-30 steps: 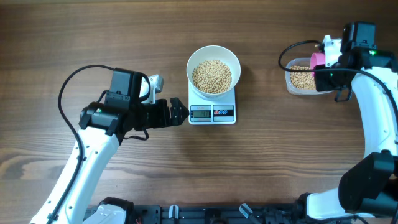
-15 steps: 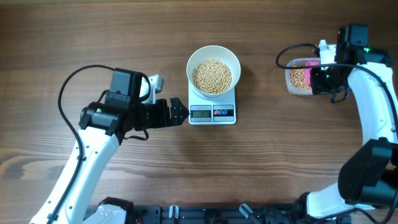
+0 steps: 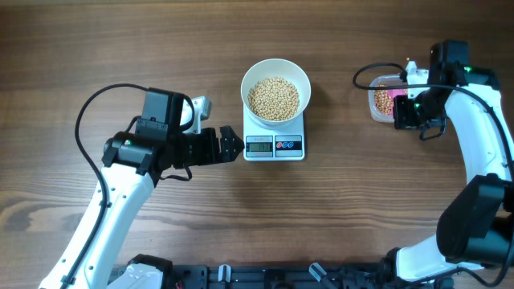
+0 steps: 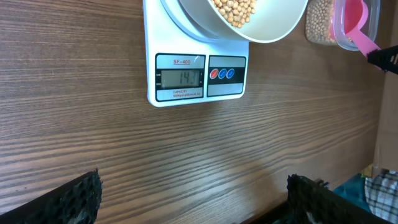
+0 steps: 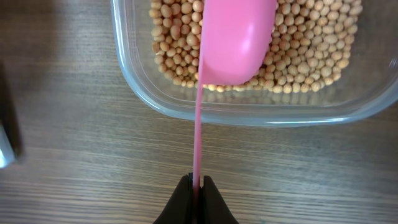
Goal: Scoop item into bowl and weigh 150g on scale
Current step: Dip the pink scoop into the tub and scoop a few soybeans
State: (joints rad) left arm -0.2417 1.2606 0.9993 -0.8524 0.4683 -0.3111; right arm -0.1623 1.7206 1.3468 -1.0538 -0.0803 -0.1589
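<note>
R ARM SHIFTED, SCOOP OVER TUB

Vs 1 s ago: right gripper (image 5: 194, 186) has slid toward 7 o'clock, covering more of tub (image 5: 143, 93). It is clamped on pink scoop (image 5: 236, 37) handle, head over soybeans (image 5: 311, 56) in tub. Tub at 3 o'clock of scale (image 3: 274, 146). Bowl (image 3: 247, 80) on scale holds same beans. Left gripper (image 4: 193, 205) spread, empty, unmoved.

Right wrist: container (image 5: 138, 84) cut off top and right, scoop (image 5: 236, 37) head clipped at the top edge, right gripper (image 5: 194, 186) shows fingertips only. Left wrist: bowl (image 4: 280, 22), container and scoop all clipped by the top edge; scale (image 4: 199, 78) platform hidden under the bowl; last display digit unreadable. Overhead: readout too small to read, container mostly hidden under the right gripper, scoop barely visible.
</note>
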